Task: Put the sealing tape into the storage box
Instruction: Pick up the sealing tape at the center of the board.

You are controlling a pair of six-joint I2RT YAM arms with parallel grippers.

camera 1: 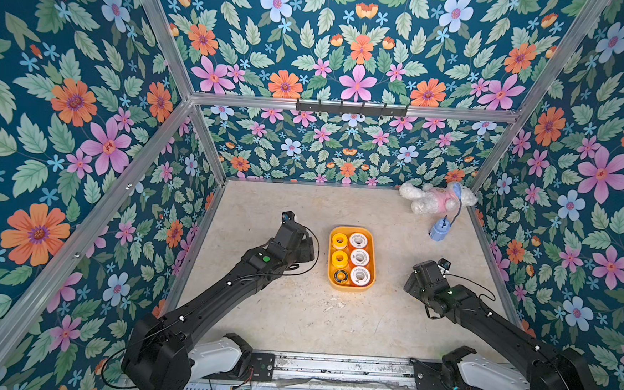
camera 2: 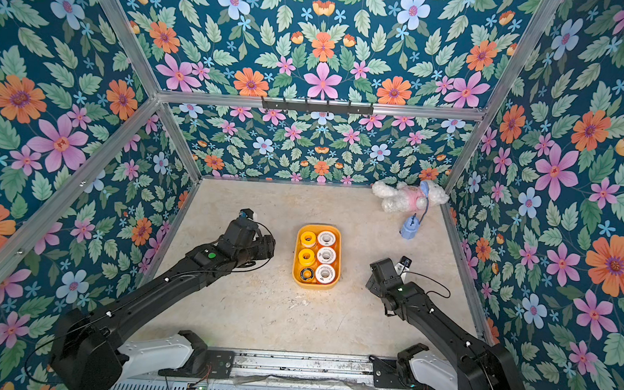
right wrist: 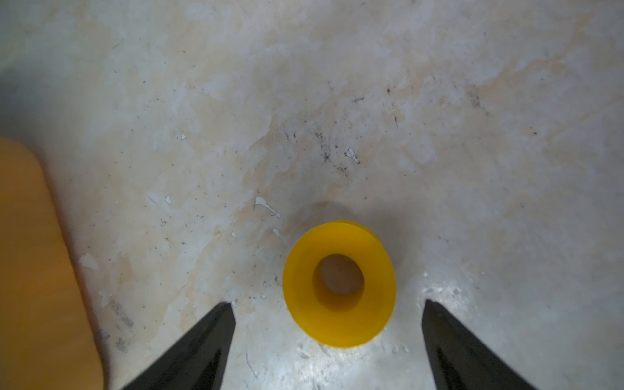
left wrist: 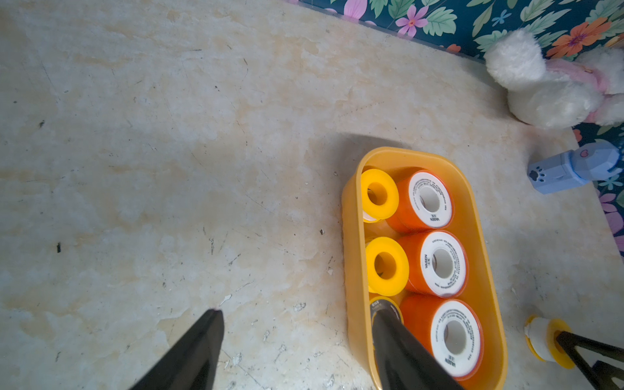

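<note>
Six spools show in the storage box (camera 1: 353,229), filling it; one yellow spool (right wrist: 378,287) is left on the table (right wrist: 304,101) just beside it. It seems to lie flat, hole up, axis vertical. My right gripper (right wrist: 328,302) straddles it unclenched, not touching; the left gripper (left wrist: 297,314) is spread too, empty

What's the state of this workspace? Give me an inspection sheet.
surface: beige table, scuffed and flaking.
job's things: storage box mid-table, six sealing tape spools showing; one yellow spool outside it.
clutter: plush toy and blue object on a cord, far corner.
grippers: left gripper open near the box; right gripper open around that yellow spool, not touching.
cables: black loops at both wrists.
surroundings: floral walls, hook rail.
</note>
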